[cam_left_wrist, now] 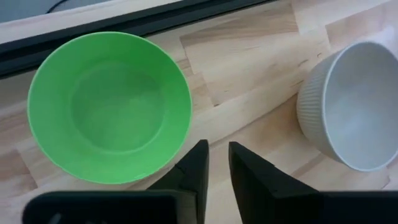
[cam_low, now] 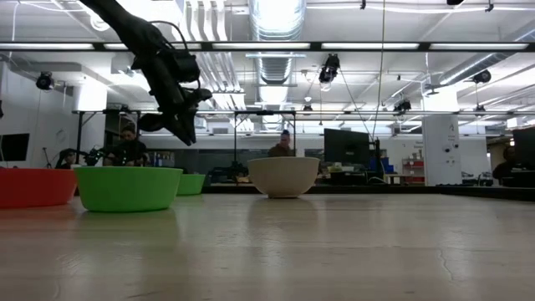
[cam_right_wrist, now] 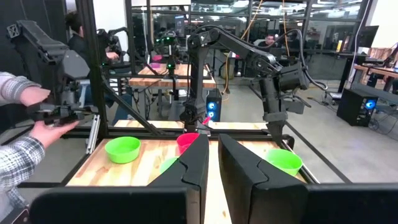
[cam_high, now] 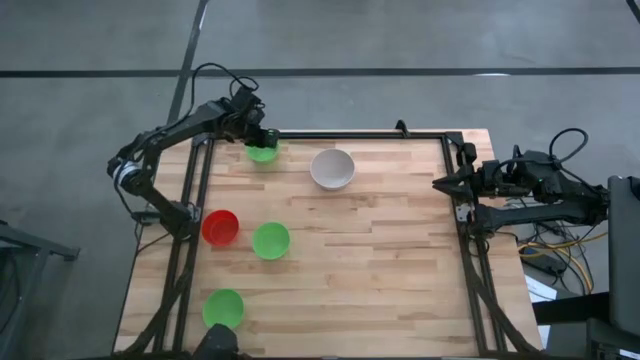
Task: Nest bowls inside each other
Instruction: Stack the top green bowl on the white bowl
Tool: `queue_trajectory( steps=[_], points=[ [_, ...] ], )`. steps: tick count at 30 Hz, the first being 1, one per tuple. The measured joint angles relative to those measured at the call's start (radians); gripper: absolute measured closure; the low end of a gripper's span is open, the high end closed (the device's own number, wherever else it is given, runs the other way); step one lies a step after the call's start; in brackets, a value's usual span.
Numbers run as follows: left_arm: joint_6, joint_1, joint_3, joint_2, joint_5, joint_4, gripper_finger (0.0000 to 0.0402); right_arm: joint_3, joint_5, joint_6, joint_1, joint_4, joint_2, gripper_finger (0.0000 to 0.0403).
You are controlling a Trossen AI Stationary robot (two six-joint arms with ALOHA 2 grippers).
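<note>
Nothing was nested yet: all five bowls sat apart on the surface (cam_high: 380, 250), the left pincer (cam_high: 268, 141) hovered nearly closed and empty over the far green bowl (cam_high: 262, 152) beside the white bowl (cam_high: 332, 168).

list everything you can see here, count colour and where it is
green bowls: 3; one at the far left corner, one mid-left beside the red bowl, one at the near left edge
red bowl: 1, left side of the table, next to a green bowl
white bowl: 1, pale white-grey, far side near the middle, apart from the green corner bowl
table: 1, light wood planks with a dark frame
people: at least 3 in the room behind, one with a plaid sleeve close to the right wrist camera
left hand: 1, dark, above the far left green bowl, fingers a little apart, holding nothing
right hand: 1, dark, at the table's right edge, waiting, holding nothing
</note>
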Motion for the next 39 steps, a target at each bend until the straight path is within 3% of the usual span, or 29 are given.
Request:
queue_trajectory(
  steps=[19,39],
  points=[
    [-0.048,0.0,-0.002,0.08,0.035,-0.005,0.0254,0.0,0.0,0.0,0.0,0.0,0.0,0.0369],
    [0.066,0.0,-0.002,0.195,0.031,0.076,0.025,0.0,0.0,0.0,0.0,0.0,0.0,0.0369]
  ],
)
